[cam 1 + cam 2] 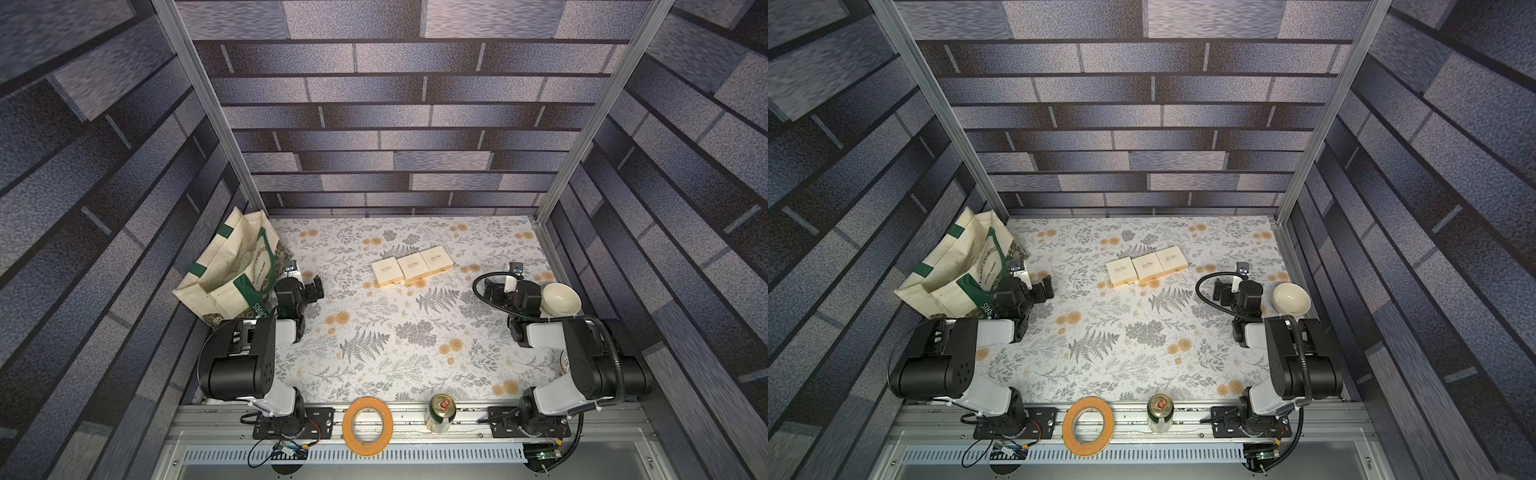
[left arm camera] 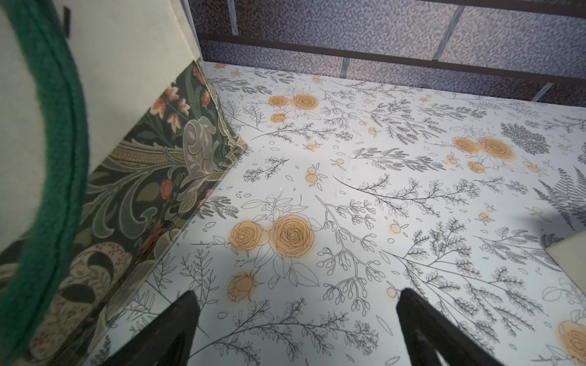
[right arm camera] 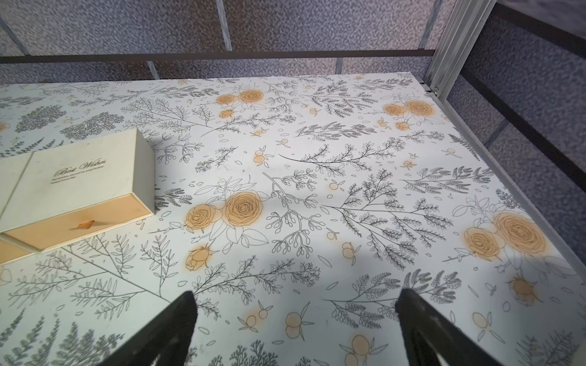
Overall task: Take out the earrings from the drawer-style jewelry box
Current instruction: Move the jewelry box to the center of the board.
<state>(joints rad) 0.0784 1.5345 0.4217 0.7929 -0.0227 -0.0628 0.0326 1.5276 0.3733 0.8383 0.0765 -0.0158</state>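
- Three cream jewelry boxes (image 1: 412,269) stand touching in one row, mid-table toward the far side. In both top views the row runs across the table, slightly slanted.
- Every drawer appears shut, and the tan drawer fronts face the arm bases. The earrings are not visible and are judged to lie inside the shut drawers.
- The left gripper (image 2: 298,294) is empty with its jaws spread wide, just beside the tote bag (image 1: 224,274).
- The right gripper (image 3: 297,294) is likewise empty and wide, near the white bowl (image 1: 561,300).
- The row lies between the two grippers, inward of each.
- The right wrist view shows the end box's drawer front (image 3: 104,212) and its small pull tab (image 3: 85,224). The left wrist view catches only a box corner.
- The right arm therefore looks better placed for that tab. The pull would run toward the bases.
- The table (image 1: 395,332) is flat and floral-printed, enclosed by brick-patterned walls.
- A tape roll (image 1: 368,426) and a can (image 1: 441,413) sit on the front rail, well apart from the boxes.
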